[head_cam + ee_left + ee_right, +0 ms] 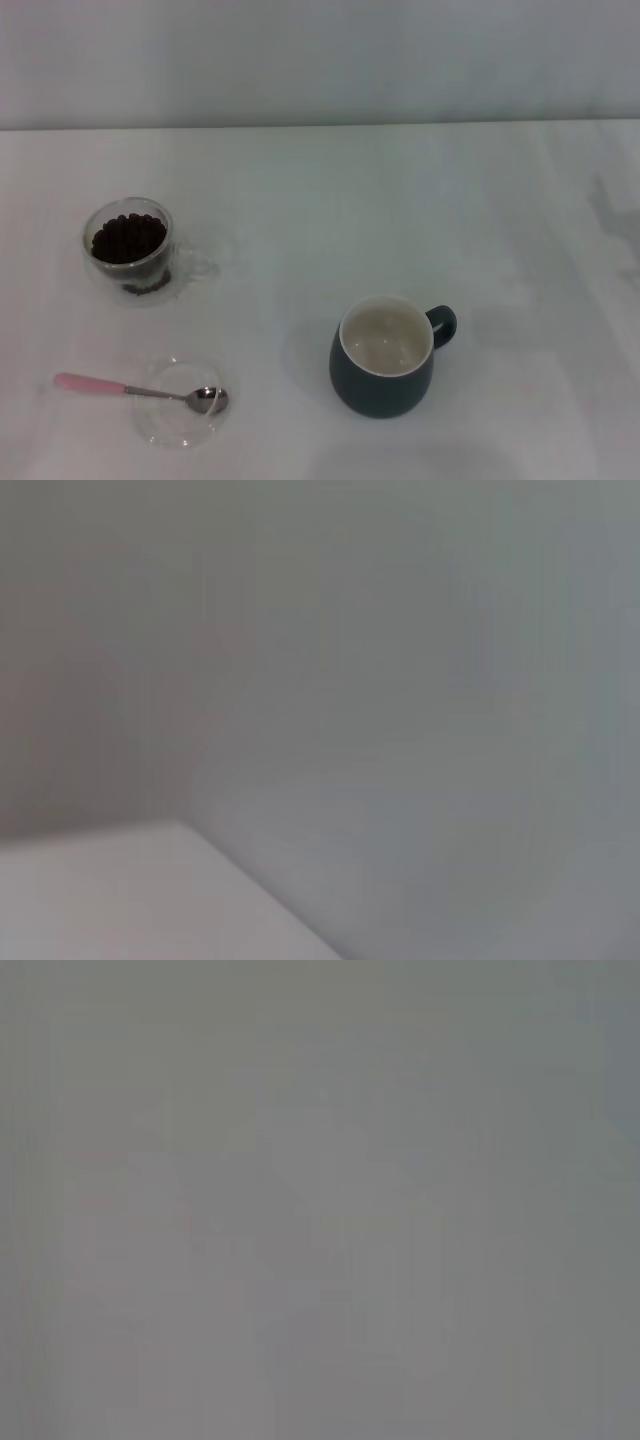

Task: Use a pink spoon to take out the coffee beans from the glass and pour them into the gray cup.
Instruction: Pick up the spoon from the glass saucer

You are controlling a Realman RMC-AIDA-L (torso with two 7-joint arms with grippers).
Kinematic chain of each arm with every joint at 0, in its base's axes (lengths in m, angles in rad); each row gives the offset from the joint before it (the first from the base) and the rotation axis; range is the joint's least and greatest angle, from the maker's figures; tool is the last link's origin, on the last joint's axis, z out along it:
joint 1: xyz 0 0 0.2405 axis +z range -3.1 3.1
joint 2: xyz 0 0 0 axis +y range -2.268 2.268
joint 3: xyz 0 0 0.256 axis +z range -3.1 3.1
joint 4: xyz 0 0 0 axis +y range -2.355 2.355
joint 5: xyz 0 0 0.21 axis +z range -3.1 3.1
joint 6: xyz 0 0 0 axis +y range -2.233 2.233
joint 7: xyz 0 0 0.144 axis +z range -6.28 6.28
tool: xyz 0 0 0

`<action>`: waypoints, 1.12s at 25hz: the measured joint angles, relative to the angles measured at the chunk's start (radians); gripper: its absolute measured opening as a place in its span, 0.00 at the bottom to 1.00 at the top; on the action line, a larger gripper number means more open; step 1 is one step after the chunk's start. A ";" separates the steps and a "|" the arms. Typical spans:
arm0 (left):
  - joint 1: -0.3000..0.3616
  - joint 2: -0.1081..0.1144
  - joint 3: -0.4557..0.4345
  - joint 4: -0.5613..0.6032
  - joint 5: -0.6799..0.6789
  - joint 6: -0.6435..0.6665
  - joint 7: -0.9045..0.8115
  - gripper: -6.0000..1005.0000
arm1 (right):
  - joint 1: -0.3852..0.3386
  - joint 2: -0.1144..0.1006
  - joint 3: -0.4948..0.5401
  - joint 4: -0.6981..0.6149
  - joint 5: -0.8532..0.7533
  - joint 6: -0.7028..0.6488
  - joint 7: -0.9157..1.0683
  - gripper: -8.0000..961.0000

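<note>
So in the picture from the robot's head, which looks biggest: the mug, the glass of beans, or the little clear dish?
Largest to smallest, as they look in the head view:
1. Mug, clearly the biggest.
2. Glass of beans and the clear dish look about alike, so I won't rank them; the glass also sits farther from the camera.

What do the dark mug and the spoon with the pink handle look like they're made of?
The rounded blue-gray mug looks like glazed ceramic: opaque, cream inside, soft sheen. The pink-handled spoon has a mirror-bright bowl, likely steel; its matte pink handle could be plastic or enamel.
</note>
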 joint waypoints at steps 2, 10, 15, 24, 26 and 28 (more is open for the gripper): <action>-0.023 0.002 0.069 0.000 0.002 -0.003 -0.048 0.88 | 0.005 0.000 0.000 -0.001 0.000 0.004 0.000 0.76; -0.068 0.009 0.236 0.006 0.006 -0.008 -0.185 0.88 | -0.001 0.000 0.010 -0.001 0.000 0.011 -0.001 0.76; -0.076 0.005 0.267 0.003 0.016 -0.039 -0.165 0.87 | 0.000 0.000 0.025 -0.010 0.000 0.025 -0.002 0.76; -0.127 0.006 0.377 0.001 0.024 -0.097 -0.200 0.87 | 0.010 0.000 0.025 -0.025 0.000 0.031 -0.002 0.76; -0.134 0.006 0.403 0.002 0.024 -0.119 -0.218 0.87 | 0.011 -0.001 0.025 -0.029 0.000 0.032 -0.003 0.76; -0.136 0.006 0.416 0.004 0.024 -0.130 -0.232 0.87 | 0.011 -0.001 0.025 -0.036 0.000 0.032 -0.002 0.76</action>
